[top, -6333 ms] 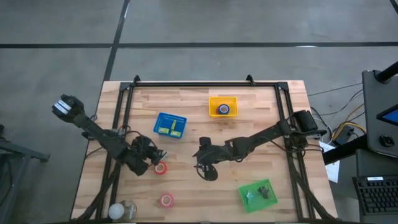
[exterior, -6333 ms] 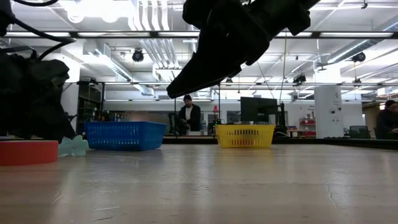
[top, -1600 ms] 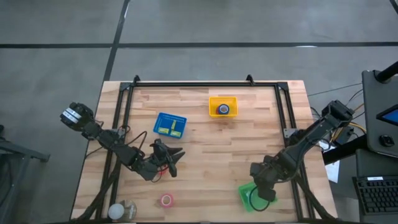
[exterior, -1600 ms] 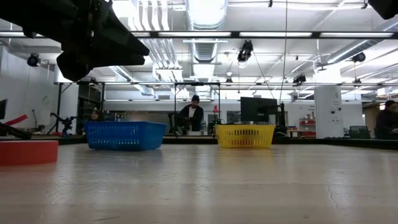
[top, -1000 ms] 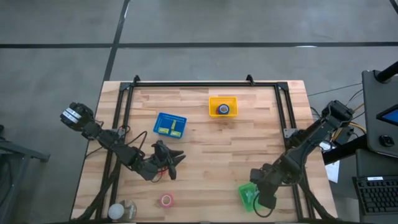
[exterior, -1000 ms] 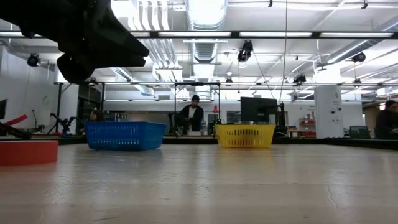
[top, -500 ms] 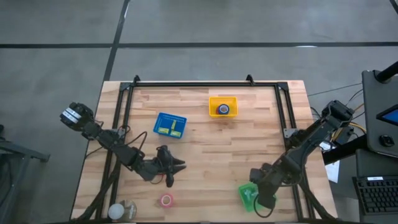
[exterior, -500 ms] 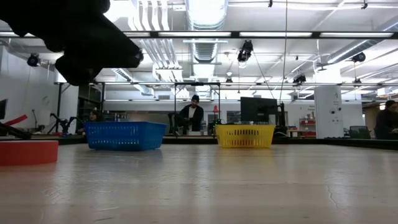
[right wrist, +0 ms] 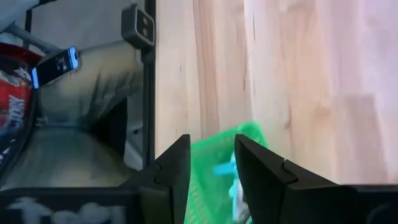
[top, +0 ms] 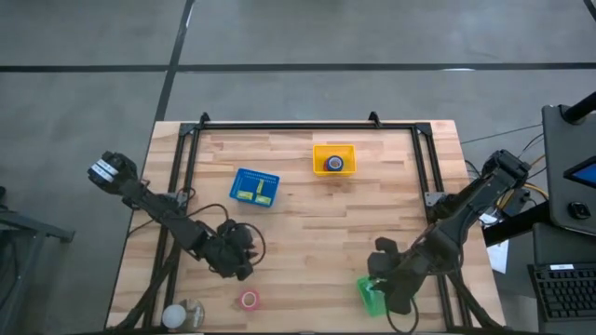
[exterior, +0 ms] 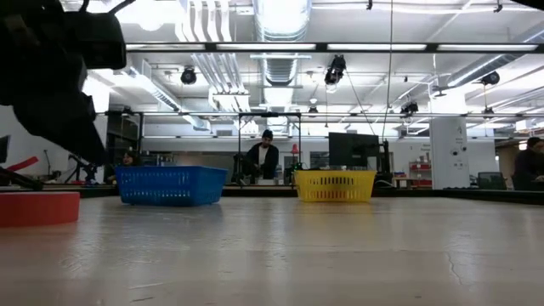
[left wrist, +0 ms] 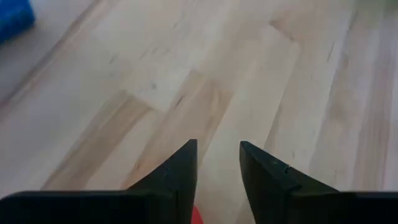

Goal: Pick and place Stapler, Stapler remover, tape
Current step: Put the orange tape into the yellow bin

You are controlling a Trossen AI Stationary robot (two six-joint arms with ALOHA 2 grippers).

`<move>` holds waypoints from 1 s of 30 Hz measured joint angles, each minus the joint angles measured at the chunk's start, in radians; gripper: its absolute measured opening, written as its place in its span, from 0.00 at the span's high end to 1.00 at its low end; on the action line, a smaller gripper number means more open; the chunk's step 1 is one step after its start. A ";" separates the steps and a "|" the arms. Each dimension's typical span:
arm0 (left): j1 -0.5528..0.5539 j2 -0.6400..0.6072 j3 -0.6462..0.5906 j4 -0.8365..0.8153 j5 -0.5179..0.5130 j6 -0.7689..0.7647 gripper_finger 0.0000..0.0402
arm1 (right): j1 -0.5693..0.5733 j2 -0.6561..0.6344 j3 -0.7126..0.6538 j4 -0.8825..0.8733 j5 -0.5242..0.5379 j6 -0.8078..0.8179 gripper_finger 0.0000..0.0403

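Note:
In the high view my left gripper [top: 239, 253] hangs over the table's left middle, fingers down and open by a narrow gap [left wrist: 217, 144]. A red sliver [left wrist: 196, 216] shows low in that gap; whether it is touched I cannot tell. One red tape roll [top: 249, 299] lies flat near the near edge; another, by my left gripper, shows in the low view. A blue roll [top: 334, 164] lies in the yellow basket [top: 318, 151]. My right gripper [top: 380, 284] is open [right wrist: 212, 138] over the green basket [top: 369, 296], where pale blue things [right wrist: 222, 170] lie.
The blue basket [top: 238, 177] holds yellow-green things [top: 253, 193] beyond my left gripper. A pale round thing [top: 183, 314] sits at the near left corner. Black frame rails run along the left, right and far edges. Bare wood lies between the two arms. People sit in the room beyond [exterior: 266, 157].
My left gripper has swung from pointing toward the table's right to pointing down, moving toward the near edge and higher; in the low view its dark bulk has risen at the left. My right gripper has moved from the table's middle to over the green basket.

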 joint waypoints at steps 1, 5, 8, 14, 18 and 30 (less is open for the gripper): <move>-0.006 0.000 0.008 -0.018 0.002 -0.018 0.68 | 0.000 0.000 0.005 0.000 0.014 -0.017 0.70; -0.019 0.000 0.013 -0.035 0.010 -0.028 0.59 | 0.000 0.000 0.012 -0.001 0.058 -0.071 0.72; -0.026 0.000 0.013 -0.051 0.050 -0.045 0.53 | -0.001 0.000 0.010 -0.004 0.069 -0.083 0.74; -0.030 0.001 0.012 -0.100 0.114 -0.078 0.50 | -0.001 0.000 0.006 -0.007 0.084 -0.089 0.77; -0.030 -0.007 0.013 -0.115 0.117 -0.068 0.52 | -0.001 0.002 0.001 -0.007 0.086 -0.101 0.79; -0.030 0.000 0.015 -0.218 0.160 -0.097 0.53 | -0.001 0.002 -0.001 -0.006 0.110 -0.110 0.84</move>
